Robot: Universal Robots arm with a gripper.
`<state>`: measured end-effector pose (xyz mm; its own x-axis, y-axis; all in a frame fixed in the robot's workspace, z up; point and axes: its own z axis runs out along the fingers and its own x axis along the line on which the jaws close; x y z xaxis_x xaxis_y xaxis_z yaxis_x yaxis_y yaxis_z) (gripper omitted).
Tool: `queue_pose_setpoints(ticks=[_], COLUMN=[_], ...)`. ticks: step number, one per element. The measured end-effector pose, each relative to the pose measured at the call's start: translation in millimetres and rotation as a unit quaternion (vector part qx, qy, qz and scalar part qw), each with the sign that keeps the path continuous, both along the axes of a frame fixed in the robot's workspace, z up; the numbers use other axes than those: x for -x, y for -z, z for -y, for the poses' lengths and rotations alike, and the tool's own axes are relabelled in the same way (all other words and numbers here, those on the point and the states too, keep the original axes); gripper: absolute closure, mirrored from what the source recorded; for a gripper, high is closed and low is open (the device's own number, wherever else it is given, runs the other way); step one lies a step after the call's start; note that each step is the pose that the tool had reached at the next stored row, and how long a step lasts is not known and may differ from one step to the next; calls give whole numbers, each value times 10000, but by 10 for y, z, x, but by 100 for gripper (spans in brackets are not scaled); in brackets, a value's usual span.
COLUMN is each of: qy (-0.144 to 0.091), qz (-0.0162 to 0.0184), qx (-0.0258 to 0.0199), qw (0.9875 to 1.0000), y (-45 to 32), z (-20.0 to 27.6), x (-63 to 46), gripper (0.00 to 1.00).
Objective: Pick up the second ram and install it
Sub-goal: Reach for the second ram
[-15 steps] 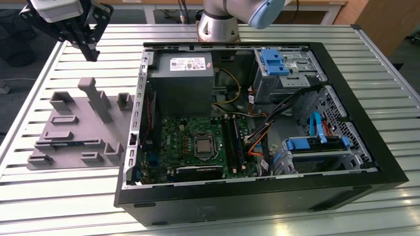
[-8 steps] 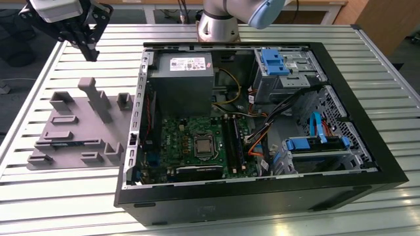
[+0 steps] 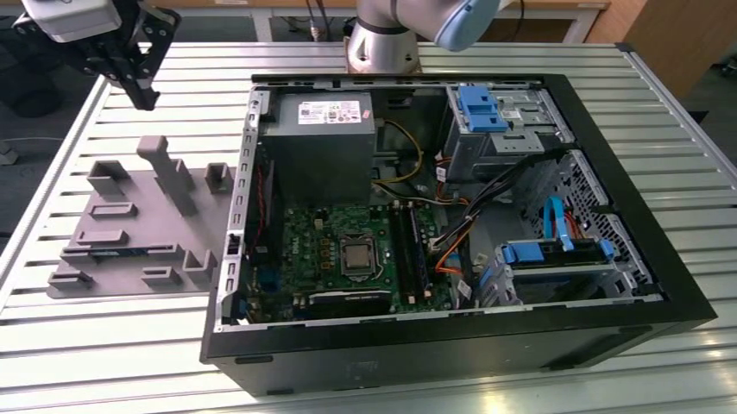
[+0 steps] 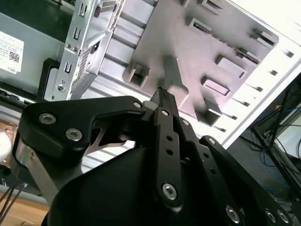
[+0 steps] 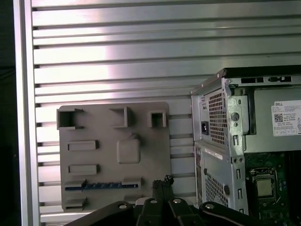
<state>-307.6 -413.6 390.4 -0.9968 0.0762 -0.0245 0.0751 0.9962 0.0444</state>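
Observation:
The second ram (image 3: 122,252) is a thin blue-green stick lying edge-up between low blocks near the front edge of the grey fixture plate (image 3: 138,185). In the first wrist view the ram (image 5: 101,186) shows as a blue strip on the fixture plate (image 5: 94,120). My gripper (image 3: 145,97) hangs high above the table beyond the plate's far end, well away from the ram. Its black fingers are pressed together with nothing between them in both wrist views, gripper (image 5: 162,181) and gripper (image 4: 162,93).
An open computer case (image 3: 691,302) lies on the slatted metal table (image 3: 116,345) on the exterior view's right of the fixture. Its motherboard has long black memory slots (image 3: 410,252) beside the processor socket (image 3: 358,255). The arm's base (image 3: 381,43) stands behind the case.

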Motion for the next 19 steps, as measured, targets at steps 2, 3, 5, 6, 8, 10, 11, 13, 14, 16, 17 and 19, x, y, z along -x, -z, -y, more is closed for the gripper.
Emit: queue_pose_setpoints(ticks=[2,3,5,6,8,10,11,13,14,16,17,19], qy=[0,0,0,-1,0,0,0,0,0,-1,-1,-1], qz=[0,0,0,0,0,0,-1,0,0,0,0,0], qx=[0,0,0,0,0,1,1,0,0,0,0,0], qw=[10000,10000,10000,10000,10000,10000,10000,10000,10000,10000,10000,10000], y=[2,3,6,9,15,19,22,27,29,29,28,29], z=[18,28,52,70,107,148,170,210,220,226,226,226], x=[37,57,95,116,155,190,208,247,260,270,270,271], gripper=[89,89,89,89,89,89,89,89,89,89,89,89])
